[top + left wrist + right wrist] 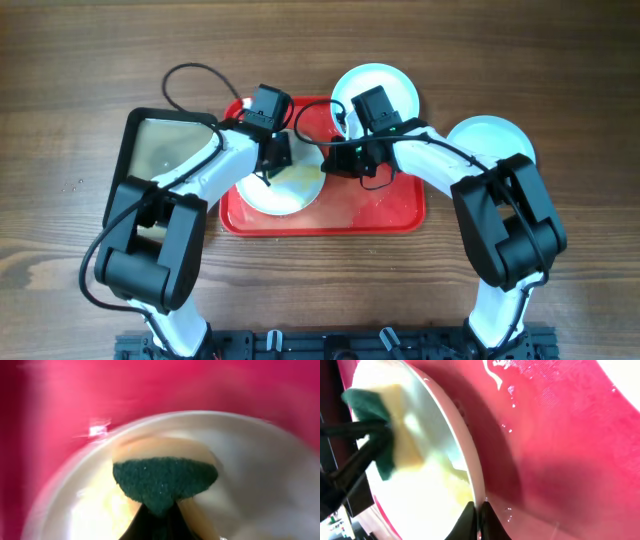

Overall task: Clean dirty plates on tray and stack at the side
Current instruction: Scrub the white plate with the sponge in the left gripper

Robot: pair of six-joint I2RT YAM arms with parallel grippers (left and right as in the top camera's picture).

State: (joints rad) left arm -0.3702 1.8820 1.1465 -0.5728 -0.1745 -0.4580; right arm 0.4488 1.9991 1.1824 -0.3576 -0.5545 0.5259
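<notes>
Overhead view: your left fingers (150,527) clench a green-and-yellow sponge (165,480) on a yellow-smeared plate (290,192) at the red tray's (390,215) left. Your right fingers (463,522) pinch its rim. A second plate (390,80) overlaps the tray's far edge. A third plate (495,135) rests on the counter (80,80), right.

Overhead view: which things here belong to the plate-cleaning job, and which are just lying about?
Part of the job: yellow-smeared plate, red tray, green-and-yellow sponge, pale plate at the tray's far edge, pale plate on the table to the right.
Just lying about: black tray, left of the red one.
</notes>
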